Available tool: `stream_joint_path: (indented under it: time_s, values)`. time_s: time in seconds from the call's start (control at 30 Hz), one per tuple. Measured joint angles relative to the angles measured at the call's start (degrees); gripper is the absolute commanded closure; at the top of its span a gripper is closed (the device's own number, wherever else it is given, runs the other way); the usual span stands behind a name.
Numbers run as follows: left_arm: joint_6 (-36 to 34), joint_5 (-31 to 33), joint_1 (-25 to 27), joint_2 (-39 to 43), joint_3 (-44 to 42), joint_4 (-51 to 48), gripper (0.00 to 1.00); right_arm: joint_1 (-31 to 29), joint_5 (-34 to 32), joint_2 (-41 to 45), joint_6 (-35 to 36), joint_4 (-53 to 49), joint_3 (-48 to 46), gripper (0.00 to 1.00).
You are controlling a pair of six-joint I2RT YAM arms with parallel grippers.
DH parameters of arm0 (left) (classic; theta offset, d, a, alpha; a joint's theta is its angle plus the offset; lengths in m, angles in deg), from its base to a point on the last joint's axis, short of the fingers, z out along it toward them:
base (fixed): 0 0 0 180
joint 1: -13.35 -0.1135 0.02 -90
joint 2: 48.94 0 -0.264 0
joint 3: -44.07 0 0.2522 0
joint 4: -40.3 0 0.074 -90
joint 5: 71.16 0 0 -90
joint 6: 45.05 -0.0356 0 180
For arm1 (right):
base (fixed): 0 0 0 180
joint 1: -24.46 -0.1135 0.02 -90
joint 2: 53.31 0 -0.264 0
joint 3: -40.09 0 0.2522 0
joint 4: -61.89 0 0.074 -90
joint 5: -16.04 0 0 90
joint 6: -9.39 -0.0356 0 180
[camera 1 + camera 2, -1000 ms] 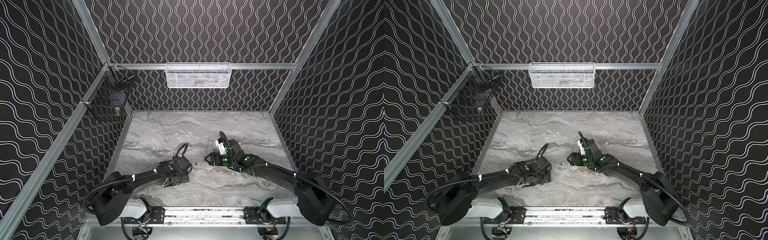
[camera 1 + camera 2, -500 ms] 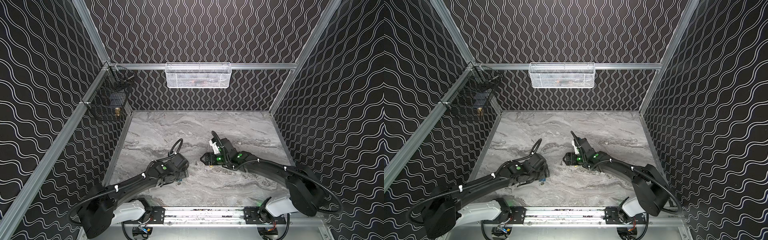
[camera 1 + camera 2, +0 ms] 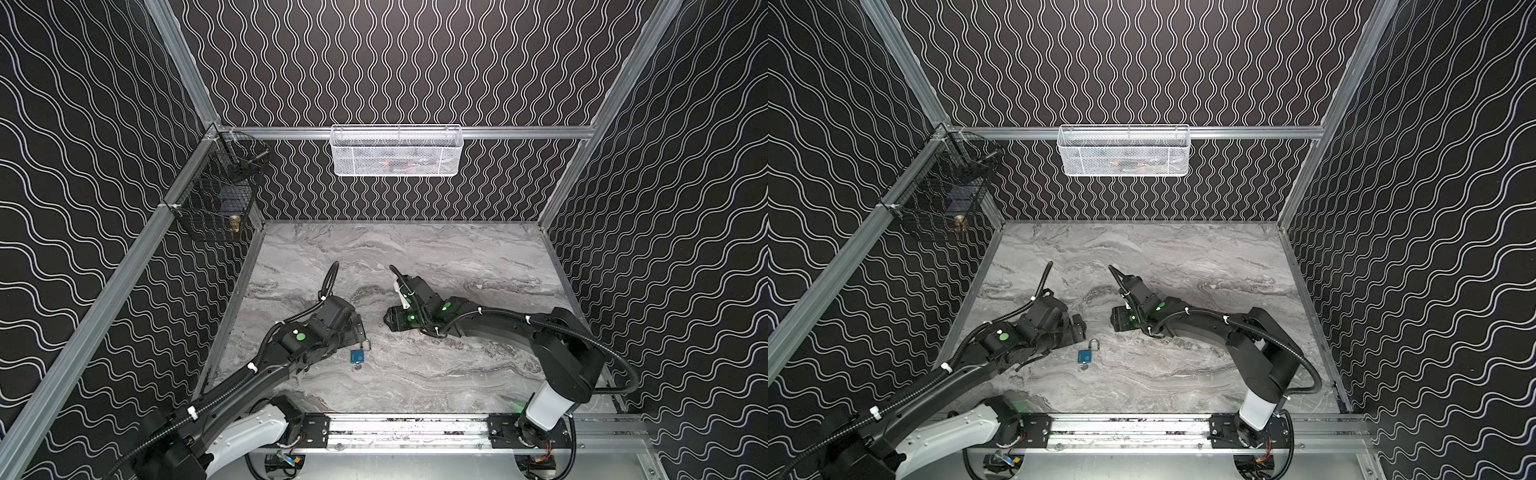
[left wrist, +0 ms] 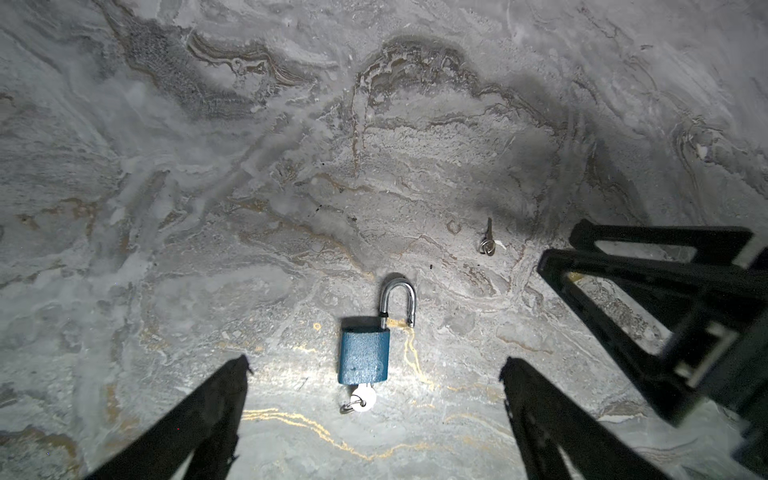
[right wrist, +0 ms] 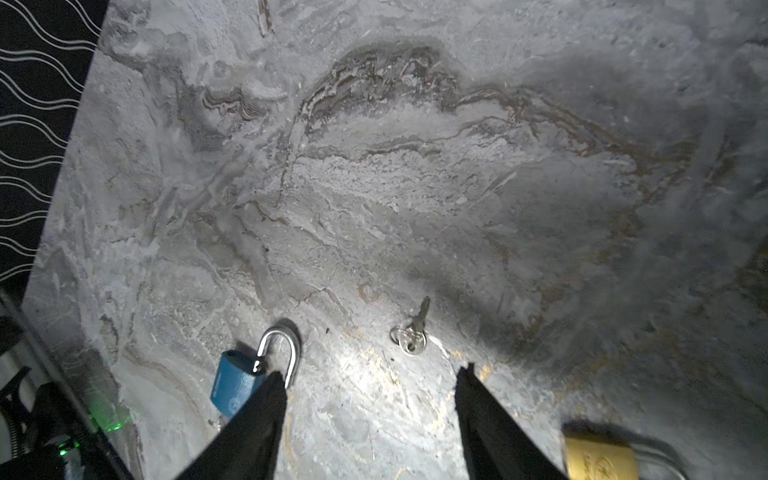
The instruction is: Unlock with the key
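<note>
Unlock step looked done: blue padlock (image 4: 363, 355) lay flat on the marble tabletop (image 4: 208, 166), shackle swung clear of the body, key (image 4: 363, 399) seated in the keyway. Left gripper (image 4: 375, 362) hovered over it, fingers spread wide, empty. Right gripper (image 5: 372, 371) was also parted, holding nothing, near a loose spare key (image 5: 411, 336) and a brass padlock (image 5: 598, 459). Next move, I'd judge: lower the right gripper and close it on the loose key.

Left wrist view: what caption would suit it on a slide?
Blue padlock, shackle open and key in its base, lies on the marble table, framed by the open left gripper.
</note>
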Motion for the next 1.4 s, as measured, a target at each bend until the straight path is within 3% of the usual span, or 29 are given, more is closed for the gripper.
stream_joint_path:
  time_s: [0.53, 0.83, 1.4]
  values:
    - [-0.50, -1.09, -0.66, 7.52, -3.23, 0.39, 0.02, -0.90, -1.51, -8.79, 3.85, -0.44, 4.72, 0.50]
    - [-0.33, -0.22, -0.70, 7.76, -4.15, 0.72, 0.02, -1.55, -1.05, -13.11, 5.07, -0.46, 7.52, 0.56]
    - [1.09, 0.07, -0.81, 7.98, -5.73, 1.53, 0.02, -4.35, -0.59, -11.19, 6.67, -0.61, 4.66, 0.60]
